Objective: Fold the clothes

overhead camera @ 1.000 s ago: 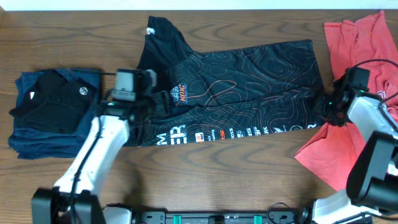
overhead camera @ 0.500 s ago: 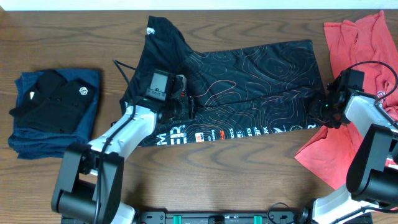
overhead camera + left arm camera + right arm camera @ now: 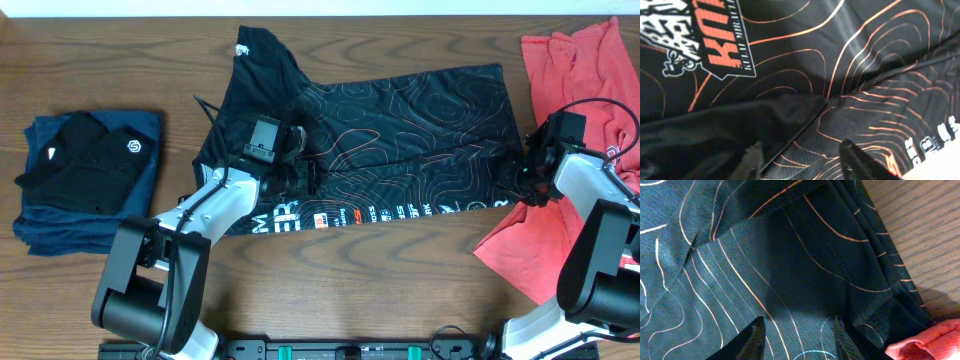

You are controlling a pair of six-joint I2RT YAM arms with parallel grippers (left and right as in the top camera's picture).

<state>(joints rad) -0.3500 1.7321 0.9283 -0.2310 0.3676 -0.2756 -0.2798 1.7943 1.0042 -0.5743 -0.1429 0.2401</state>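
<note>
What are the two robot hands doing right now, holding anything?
Left gripper: jaws open over the black shirt, nothing clearly gripped.
Right gripper: jaws open at the shirt's edge, nothing clearly gripped.

A robotics lab bench: a wood-grain counter [image 3: 90,60] with two white-and-black arms [image 3: 185,215] (bases at 6 o'clock) rising from a black rail [image 3: 350,351].

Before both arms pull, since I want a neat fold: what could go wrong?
The right end effector sits at the hem of the black shirt beside the coral T-shirt, so it might snag that too. The left end effector straddles a raised crease mid-shirt; closing there could bunch several layers.
</note>
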